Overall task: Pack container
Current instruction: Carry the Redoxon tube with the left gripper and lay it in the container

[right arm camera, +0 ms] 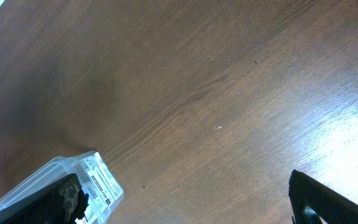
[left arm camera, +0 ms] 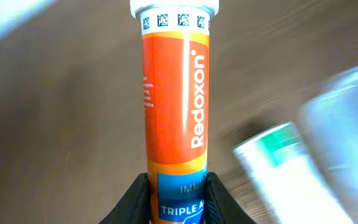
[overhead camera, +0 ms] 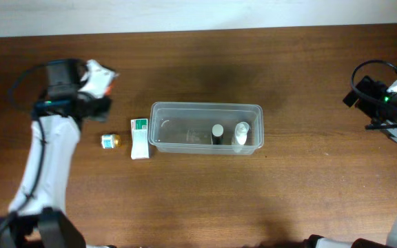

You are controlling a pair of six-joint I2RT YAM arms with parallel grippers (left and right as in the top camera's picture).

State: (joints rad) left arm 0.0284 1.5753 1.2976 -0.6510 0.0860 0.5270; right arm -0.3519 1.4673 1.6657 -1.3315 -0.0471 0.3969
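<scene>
**Left gripper [left arm camera: 178, 200] clamped on an orange tube [left arm camera: 174, 93], container [overhead camera: 185, 105] waiting mid-table**

At the far left the arm holds the tube off the table [overhead camera: 198, 200], fingers pinching its lower end, white cap pointing away. To the right a small teal bottle [overhead camera: 109, 141] lies on the wood. Next comes a white-and-green pack [overhead camera: 140, 136], just beside the container's left wall; whether they touch I cannot tell. The clear container sits mid-table, well apart from the raised tube. A dark bottle [overhead camera: 217, 133] and a clear bottle [overhead camera: 241, 134] sit at its right end. At the far right the right gripper [right arm camera: 185, 190] has its fingers spread with nothing between them.

The step looks like carrying the tube across to the container. I would keep it high over the pack and the rim. Then I would lower it into the bare left half and let go low, so it cannot roll into the bottles.

Only the left wrist view shows the grip and the "Redoxon" label, with the pack and container a blur. Overhead alone gives the layout. The right wrist view alone shows those fingers spread.
</scene>
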